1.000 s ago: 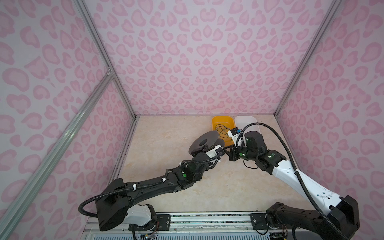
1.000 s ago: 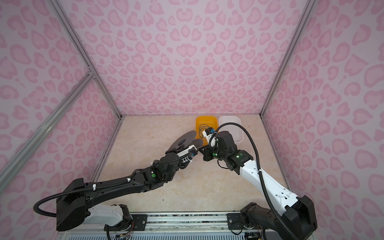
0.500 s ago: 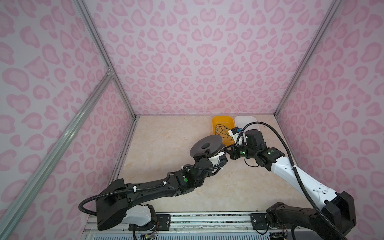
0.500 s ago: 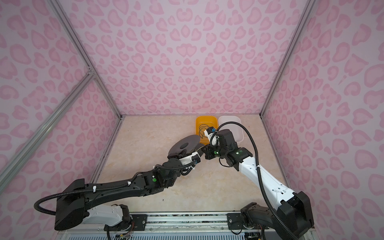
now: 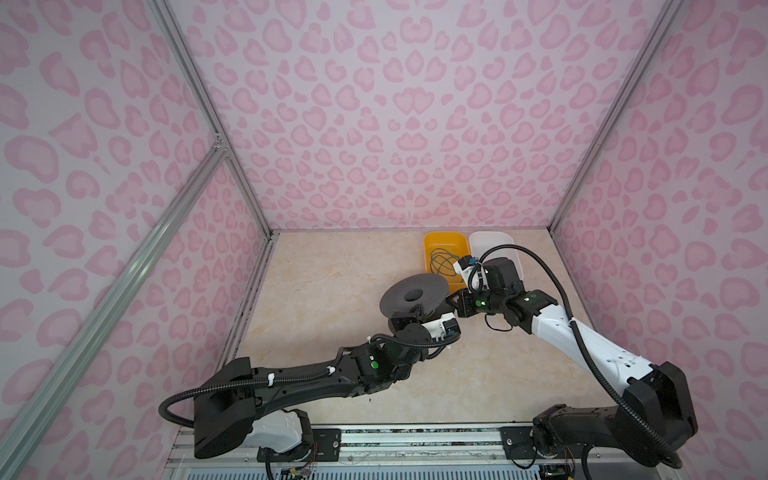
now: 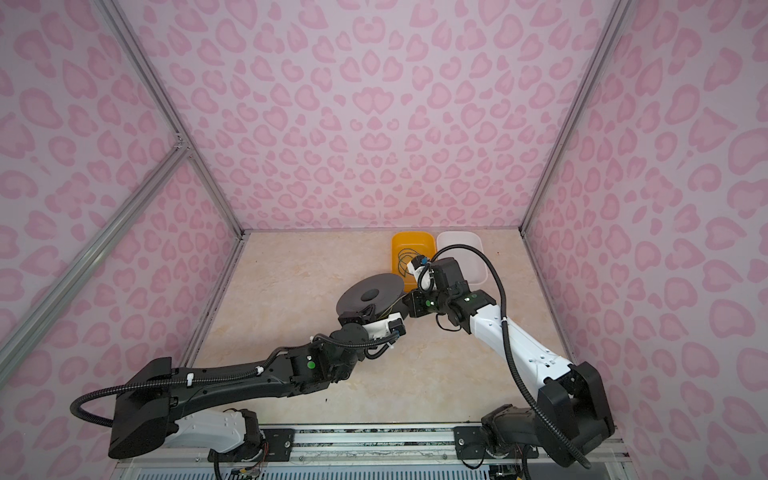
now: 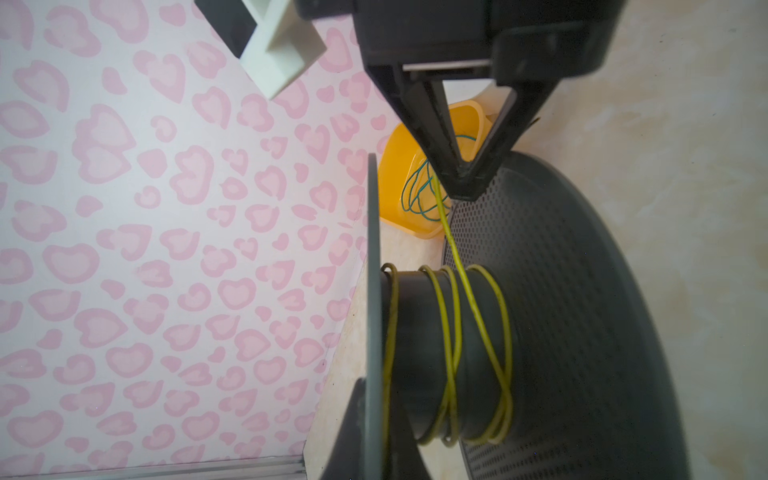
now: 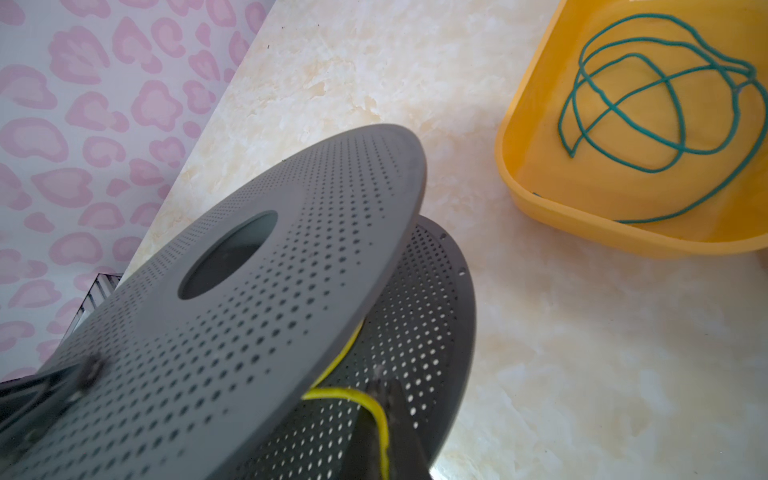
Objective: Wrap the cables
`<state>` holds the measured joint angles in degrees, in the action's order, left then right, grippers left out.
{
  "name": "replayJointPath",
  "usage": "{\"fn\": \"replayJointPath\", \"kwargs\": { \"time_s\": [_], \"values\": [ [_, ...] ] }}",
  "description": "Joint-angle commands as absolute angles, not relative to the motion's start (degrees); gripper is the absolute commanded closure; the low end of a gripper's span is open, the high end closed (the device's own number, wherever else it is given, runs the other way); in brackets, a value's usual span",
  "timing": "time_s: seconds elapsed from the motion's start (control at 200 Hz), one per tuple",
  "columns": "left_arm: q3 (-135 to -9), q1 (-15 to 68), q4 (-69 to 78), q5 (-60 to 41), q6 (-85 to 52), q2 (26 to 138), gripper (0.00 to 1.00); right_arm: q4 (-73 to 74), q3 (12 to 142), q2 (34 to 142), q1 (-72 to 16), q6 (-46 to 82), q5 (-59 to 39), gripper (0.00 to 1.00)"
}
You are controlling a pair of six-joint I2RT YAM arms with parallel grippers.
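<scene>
Right gripper (image 7: 465,187) pinches the yellow cable (image 7: 451,249) beside the spool (image 7: 561,311), which the left gripper (image 7: 368,419) clamps; winding likely needs another taut turn.

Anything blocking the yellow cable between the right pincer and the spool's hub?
Nothing visible: the yellow cable runs free from the right pincer straight to the hub of the spool.

There it goes: your left arm (image 5: 316,380) has drawn its wrist back toward the near edge, and the left gripper (image 5: 409,319) has levelled the spool (image 5: 432,291), which shows its top more squarely than a second ago. Your right arm (image 5: 594,353) has swung its black elbow block inward, wrist creeping toward the back wall (image 5: 395,124).
</scene>
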<state>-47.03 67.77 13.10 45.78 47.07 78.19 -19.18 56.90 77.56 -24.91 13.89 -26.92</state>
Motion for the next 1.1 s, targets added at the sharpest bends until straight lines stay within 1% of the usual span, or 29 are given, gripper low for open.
{"fn": "replayJointPath", "kwargs": {
  "time_s": [0.0,0.175,0.35,0.505,0.8,0.99,1.095],
  "values": [
    [-47.9,68.7,8.3,49.1,50.5,78.8,0.96,-13.5,58.7,79.5,-24.1,12.9,-21.5,1.00],
    [-48.4,70.1,10.2,49.7,51.4,79.0,0.96,-12.4,58.7,80.8,-23.7,14.3,-24.4,1.00],
    [-48.4,70.2,10.5,50.1,51.0,79.2,0.96,-9.2,57.1,80.8,-22.5,19.1,-30.0,1.00],
    [-48.6,70.9,12.5,49.7,51.3,79.2,0.96,-8.4,57.8,82.8,-22.5,21.8,-34.5,1.00],
    [-49.6,71.8,14.3,48.6,54.5,80.4,0.96,-12.9,61.1,86.0,-23.4,20.6,-35.3,1.00],
    [-50.2,72.1,14.9,48.0,55.4,81.2,0.96,-13.8,62.4,87.7,-23.8,22.8,-37.6,1.00],
    [-50.5,72.5,15.0,48.1,55.2,81.8,0.96,-11.8,61.9,88.0,-23.9,26.0,-38.5,1.00]
  ]
}}
